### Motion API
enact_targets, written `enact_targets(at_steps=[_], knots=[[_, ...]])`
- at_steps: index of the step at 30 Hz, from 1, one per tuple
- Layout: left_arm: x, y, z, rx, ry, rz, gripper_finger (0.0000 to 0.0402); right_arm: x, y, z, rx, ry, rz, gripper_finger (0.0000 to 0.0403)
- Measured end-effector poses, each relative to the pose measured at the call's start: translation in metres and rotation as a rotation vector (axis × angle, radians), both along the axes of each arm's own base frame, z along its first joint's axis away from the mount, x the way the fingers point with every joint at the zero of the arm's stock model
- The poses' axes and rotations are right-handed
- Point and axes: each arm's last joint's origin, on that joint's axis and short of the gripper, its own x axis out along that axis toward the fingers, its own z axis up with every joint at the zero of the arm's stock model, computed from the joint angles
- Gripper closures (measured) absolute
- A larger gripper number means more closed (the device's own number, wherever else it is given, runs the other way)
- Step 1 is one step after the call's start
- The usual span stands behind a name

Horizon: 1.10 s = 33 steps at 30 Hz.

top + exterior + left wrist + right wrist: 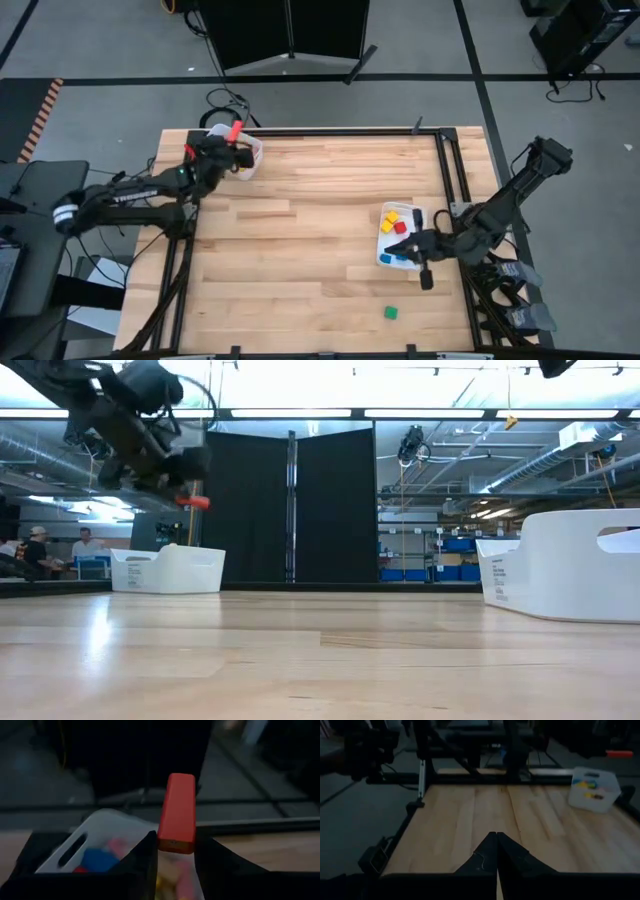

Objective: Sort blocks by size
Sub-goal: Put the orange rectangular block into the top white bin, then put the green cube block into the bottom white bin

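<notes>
My left gripper (228,143) is shut on a red bar block (177,810) above the white bin (250,160) at the table's far left corner. That bin (97,827) holds blue, pink, red and yellow blocks. In the low view the bar (193,502) hangs well above the bin (170,570). My right gripper (496,840) is shut and empty at the right side, over a second white bin (385,215) that holds yellow, red and blue blocks. A green cube (390,312) lies on the table near the front edge. My left gripper pinches the red bar's near end (175,842) between its two fingers (147,852). The fingers lie along the bar, and most of its length sticks out past the fingertips. The bar is lifted clear, above the open bin.
The middle of the wooden table (310,240) is bare. A black metal frame (440,160) runs along the table's edges. Beyond the far edge stand black panels (290,510). People sit far off in the room (60,550).
</notes>
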Motion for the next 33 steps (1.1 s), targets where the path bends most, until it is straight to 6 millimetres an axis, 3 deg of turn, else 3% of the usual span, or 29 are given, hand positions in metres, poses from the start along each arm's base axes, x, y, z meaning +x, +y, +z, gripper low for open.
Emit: enact_targets(at_steps=[5,20,26,33], knots=[[-0.020,0.022,-0.011,-0.130,0.030,0.092,0.0291,0.010,0.007,-0.002,0.027,0.028,0.001,0.0392],[-0.040,0.050,-0.026,-0.319,0.049,0.085,0.0284,0.022,0.020,0.038,0.019,-0.039,0.050,0.0391],[-0.043,0.053,-0.027,-0.324,0.025,0.144,0.0251,0.024,0.018,0.042,0.060,-0.038,0.030,0.0375],[-0.042,0.053,-0.027,-0.329,0.027,0.112,0.0201,0.025,0.011,0.033,0.104,0.059,0.000,0.0319]])
